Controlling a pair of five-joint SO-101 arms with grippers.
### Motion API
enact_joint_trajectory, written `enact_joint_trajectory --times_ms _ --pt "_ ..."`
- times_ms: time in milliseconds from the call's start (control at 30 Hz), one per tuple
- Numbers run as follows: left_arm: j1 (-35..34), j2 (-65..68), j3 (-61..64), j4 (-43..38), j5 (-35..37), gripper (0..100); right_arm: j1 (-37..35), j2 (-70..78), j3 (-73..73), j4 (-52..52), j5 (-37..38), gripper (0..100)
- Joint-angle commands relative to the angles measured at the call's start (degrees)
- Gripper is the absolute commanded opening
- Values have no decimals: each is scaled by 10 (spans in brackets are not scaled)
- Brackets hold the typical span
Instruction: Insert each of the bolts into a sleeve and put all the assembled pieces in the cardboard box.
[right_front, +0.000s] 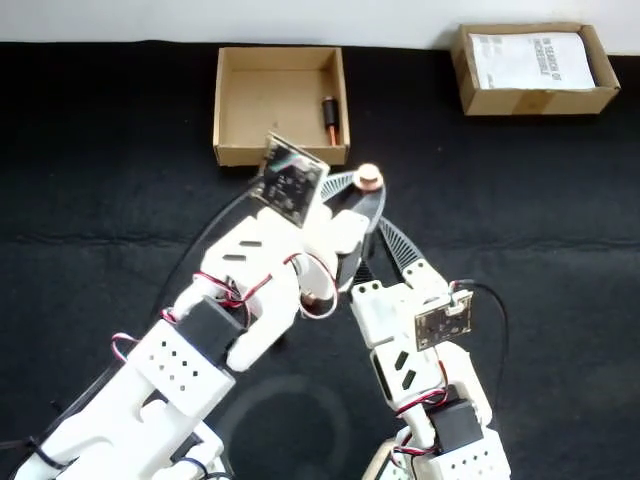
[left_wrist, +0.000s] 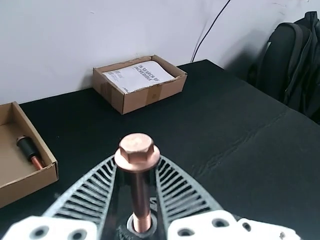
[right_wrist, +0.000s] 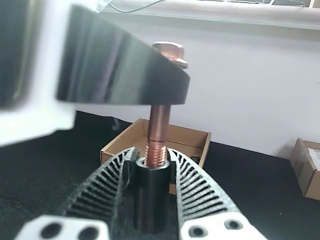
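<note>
Bolt of shiny copper (left_wrist: 140, 197), pinched by left gripper (left_wrist: 138, 164), pokes into round black sleeve (right_wrist: 150, 197) that right gripper (right_wrist: 152, 152) holds. White printed paper (right_front: 530, 58) sits apart.

Shows a black, faintly creased cloth-covered table (right_front: 560, 250) meeting a plain white painted wall (left_wrist: 75, 35), with a thin black cable (left_wrist: 214, 21) running up that wall, a black fabric backpack (left_wrist: 292, 65) beyond the table's edge, and a pale ledge (right_wrist: 225, 12) high on the wall.
</note>
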Motion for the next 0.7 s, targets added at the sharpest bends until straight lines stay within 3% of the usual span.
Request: enact_joint_trajectory --times_ms 0,267,333,533,667 --pt "3 -5 8 -22 -6 9 8 -5 68 -9 7 8" --pt "7 -6 13 -15 -6 10 9 -5 65 -9 7 8" --pt "8 -6 0 18 -6 21 9 -5 64 -9 7 8" --pt "25 -6 -100 222 -2 213 22 -5 64 -12 7 8" --pt "21 -6 -175 362 -2 249 22 -5 64 -12 7 8"
